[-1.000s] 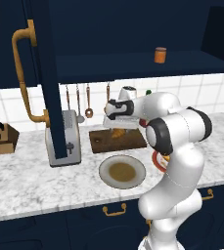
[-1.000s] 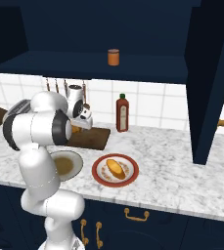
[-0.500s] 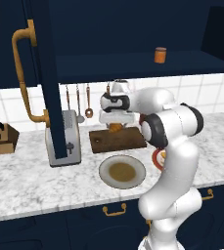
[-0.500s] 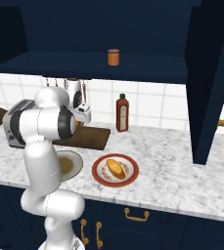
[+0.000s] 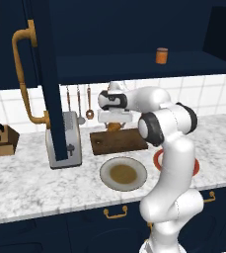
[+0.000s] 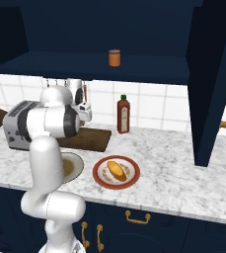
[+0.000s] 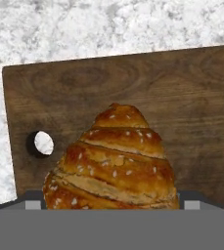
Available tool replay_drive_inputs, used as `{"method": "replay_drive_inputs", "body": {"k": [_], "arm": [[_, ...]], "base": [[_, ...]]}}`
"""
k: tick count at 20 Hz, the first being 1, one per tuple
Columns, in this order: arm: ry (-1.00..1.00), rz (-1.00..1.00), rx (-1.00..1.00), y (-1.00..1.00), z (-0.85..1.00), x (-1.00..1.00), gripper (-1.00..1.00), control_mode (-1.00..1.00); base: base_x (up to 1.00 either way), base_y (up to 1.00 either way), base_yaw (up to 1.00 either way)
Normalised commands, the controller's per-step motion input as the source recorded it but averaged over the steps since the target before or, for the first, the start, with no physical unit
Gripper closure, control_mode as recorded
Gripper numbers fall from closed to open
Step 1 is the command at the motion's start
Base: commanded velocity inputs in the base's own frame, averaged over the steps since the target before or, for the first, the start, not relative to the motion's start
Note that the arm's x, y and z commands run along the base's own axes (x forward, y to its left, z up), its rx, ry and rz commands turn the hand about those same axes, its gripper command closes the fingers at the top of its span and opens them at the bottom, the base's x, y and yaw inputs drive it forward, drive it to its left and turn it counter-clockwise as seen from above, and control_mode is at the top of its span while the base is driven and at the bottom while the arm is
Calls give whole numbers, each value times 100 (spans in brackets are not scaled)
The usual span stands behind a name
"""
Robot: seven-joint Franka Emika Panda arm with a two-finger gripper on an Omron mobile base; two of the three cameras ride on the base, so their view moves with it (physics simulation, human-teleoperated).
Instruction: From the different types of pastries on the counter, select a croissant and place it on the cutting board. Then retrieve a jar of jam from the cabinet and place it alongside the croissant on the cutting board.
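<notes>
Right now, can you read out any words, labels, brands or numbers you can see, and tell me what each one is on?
None readable.
The red bottle has a pale label patch, too small and blurred to read.
The orange jar, cutting board and toaster show no text.

1. We see the croissant (image 7: 113,161), golden-brown and flecked with pale seeds, its pointed end up.
2. Behind it lies the cutting board (image 7: 191,112), its round hole just left of the croissant.
3. Marbled counter (image 7: 108,24) borders the board above and left.
</notes>
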Motion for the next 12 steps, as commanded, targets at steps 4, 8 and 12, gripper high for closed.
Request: {"method": "replay_drive_inputs", "body": {"k": [4,8,12], "arm": [[2,0,0,0,-34,0,100,-100],[6,0,0,0,-34,0,100,-100],[0,0,0,0,-21,1,100,-100]], "base": [[0,0,0],[0,0,0],[0,0,0]]}}
